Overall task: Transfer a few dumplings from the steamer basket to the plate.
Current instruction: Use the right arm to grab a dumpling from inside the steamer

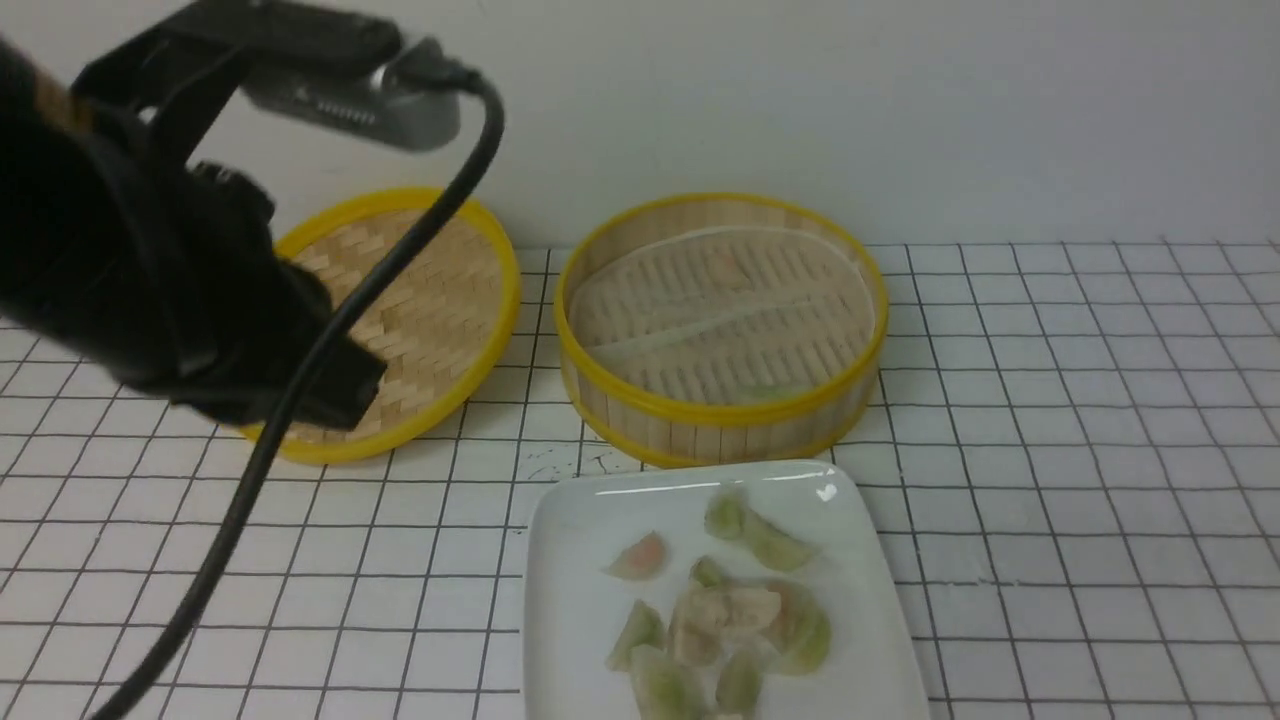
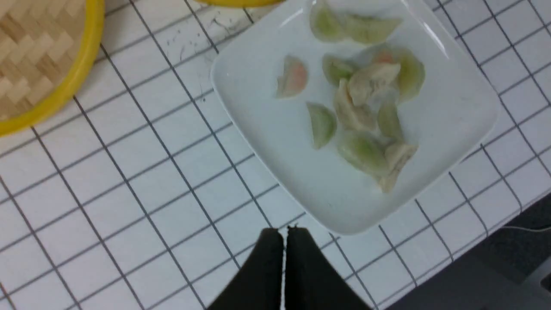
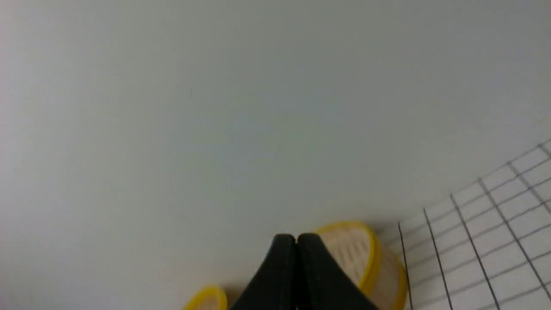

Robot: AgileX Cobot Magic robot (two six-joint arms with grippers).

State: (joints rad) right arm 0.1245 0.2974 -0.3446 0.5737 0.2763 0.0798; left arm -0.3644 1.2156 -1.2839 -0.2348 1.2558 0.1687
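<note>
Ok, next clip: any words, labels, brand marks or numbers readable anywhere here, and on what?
No readable text anywhere.
On the white glossy square plate: nothing.
On the round bamboo steamer basket and the shallow woven yellow-rimmed lid: no label.
On the grey camera housing above the left arm: vent slots only, no legible marking.
The dark smudges on the white gridded tabletop: scuffs, not writing.

No legible text, label, brand or number anywhere. Only faint dark scribbles (image 1: 572, 462) on the bench (image 1: 1050, 500), between the steamer basket (image 1: 720, 425) and the far left corner of the plate (image 1: 560, 600), unreadable. Pale marks on the grey camera housing (image 1: 345, 105), too blurred to read.
</note>
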